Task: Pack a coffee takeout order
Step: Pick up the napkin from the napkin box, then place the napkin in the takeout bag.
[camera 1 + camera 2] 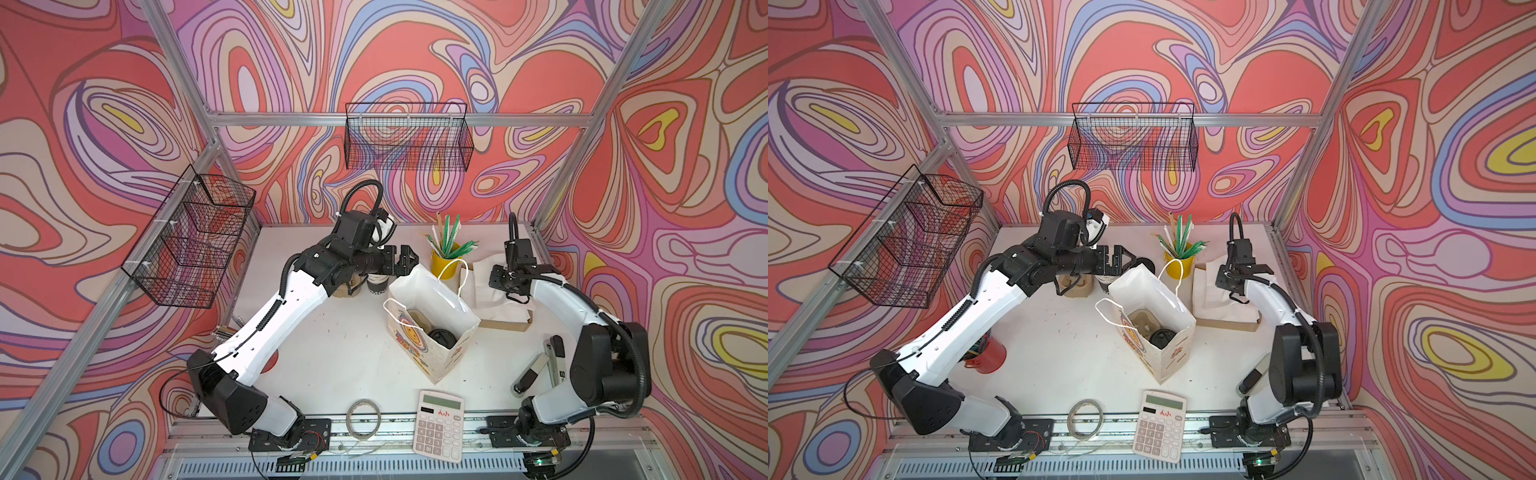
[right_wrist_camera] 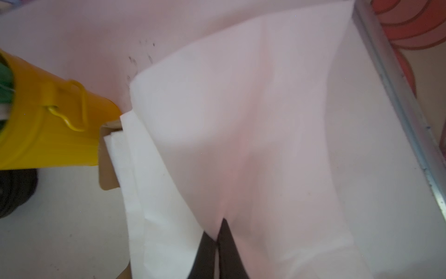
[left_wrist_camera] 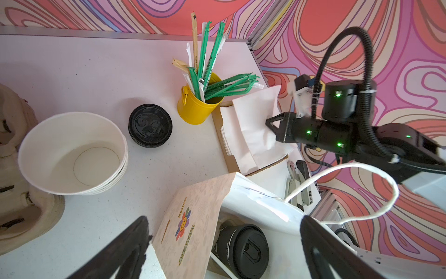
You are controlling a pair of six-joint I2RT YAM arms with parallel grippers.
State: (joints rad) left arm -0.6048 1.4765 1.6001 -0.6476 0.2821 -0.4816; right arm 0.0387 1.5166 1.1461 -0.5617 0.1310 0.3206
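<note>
The tall white printed paper bag stands open mid-table. Inside it sit the tan pulp carrier and the black lidded cup. My left gripper hovers open over the bag's rear edge, its fingers either side of the mouth and holding nothing. My right gripper is shut on a white paper sheet, lifting it off a stack in a brown tray to the right of the bag.
A yellow pot of straws stands behind the bag. Lidless cups, black lids and spare pulp carriers sit at the back left. A calculator, tape roll and stapler lie along the front.
</note>
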